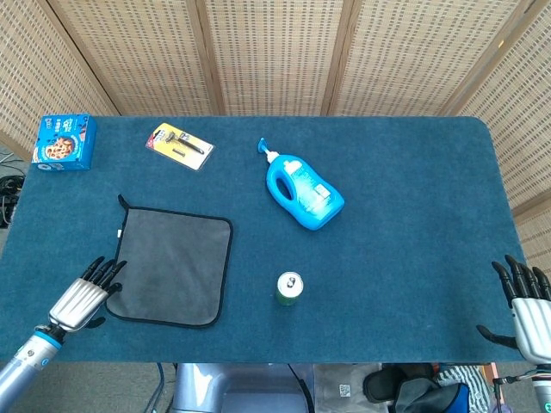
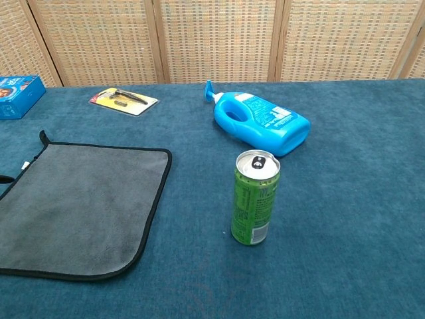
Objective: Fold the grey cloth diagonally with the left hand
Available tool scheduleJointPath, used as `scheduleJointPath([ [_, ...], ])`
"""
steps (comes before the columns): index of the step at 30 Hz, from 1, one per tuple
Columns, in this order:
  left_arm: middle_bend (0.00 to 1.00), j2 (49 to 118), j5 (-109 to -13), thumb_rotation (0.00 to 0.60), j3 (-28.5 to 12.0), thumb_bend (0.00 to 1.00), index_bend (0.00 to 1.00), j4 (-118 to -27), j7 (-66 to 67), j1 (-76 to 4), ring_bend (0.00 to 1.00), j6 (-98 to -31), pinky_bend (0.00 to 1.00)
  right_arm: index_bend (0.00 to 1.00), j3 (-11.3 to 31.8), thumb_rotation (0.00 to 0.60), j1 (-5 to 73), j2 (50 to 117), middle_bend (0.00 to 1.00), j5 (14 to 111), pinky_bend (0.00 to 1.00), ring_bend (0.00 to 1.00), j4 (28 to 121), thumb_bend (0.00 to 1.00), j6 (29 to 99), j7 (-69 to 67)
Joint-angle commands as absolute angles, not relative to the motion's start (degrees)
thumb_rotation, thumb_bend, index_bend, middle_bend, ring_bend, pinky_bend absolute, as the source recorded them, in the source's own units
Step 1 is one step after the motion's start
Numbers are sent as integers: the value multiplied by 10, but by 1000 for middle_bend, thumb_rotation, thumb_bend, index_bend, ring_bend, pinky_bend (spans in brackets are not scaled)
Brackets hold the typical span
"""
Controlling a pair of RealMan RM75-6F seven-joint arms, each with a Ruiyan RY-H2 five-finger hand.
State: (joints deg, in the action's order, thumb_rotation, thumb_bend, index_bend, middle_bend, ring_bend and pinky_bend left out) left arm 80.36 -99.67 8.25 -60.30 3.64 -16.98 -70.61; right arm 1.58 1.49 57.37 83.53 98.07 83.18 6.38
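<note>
A robot test room: a blue-carpeted counter stands in front of woven screens, holding everyday home things.

Both views are bright, evenly lit and sharp. Shadows are soft and faint. The green can shows a small glint on its top, toward 12 o'clock.
</note>
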Motion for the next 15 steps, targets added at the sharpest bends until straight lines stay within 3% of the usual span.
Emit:
scheduleJointPath([
  [1,0,808,-995,600,81,119,371,-601,34,-173,0,-706,0,0,16,600,15,574,0,835,0,0,981,0,832,64],
  [15,0,818,-988,600,84,120,465,-596,38,-181,0,-698,0,0,16,600,14,573,0,835,0,0,980,0,833,62],
])
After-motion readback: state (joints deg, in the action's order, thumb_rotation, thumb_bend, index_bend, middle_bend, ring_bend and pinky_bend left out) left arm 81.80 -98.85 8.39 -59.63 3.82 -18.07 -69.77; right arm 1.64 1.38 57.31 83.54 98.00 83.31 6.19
